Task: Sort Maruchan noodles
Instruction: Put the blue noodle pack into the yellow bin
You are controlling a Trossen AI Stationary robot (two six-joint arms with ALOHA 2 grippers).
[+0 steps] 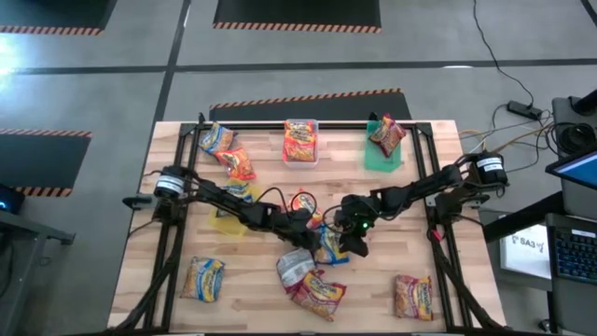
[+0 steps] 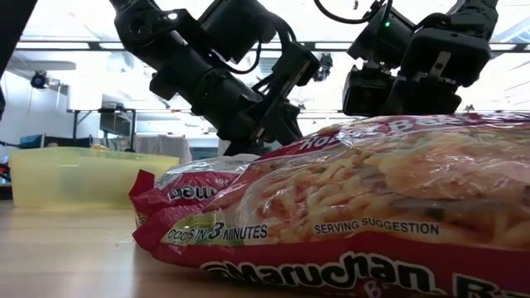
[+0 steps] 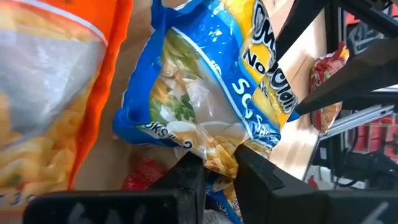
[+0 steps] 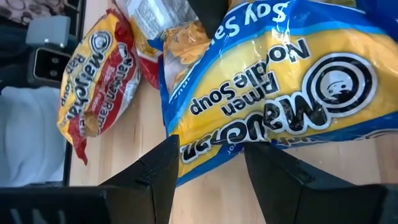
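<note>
The left gripper (image 3: 221, 171) pinches an edge of the yellow-and-blue crinkly plastic noodle packet (image 3: 217, 87) near the wooden table's (image 1: 252, 289) centre; the right gripper (image 4: 208, 168), fingers spread, straddles the same packet. Sorting looks partly done: an orange packet sits in the clear tub (image 1: 300, 143) and a red one in the green tub (image 1: 384, 149) along the far edge, while several packets lie loose near the front edge.

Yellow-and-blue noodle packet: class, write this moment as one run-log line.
left gripper: pinching yellow-and-blue packet | right gripper: open, straddling the same packet | packet: mid-table
</note>
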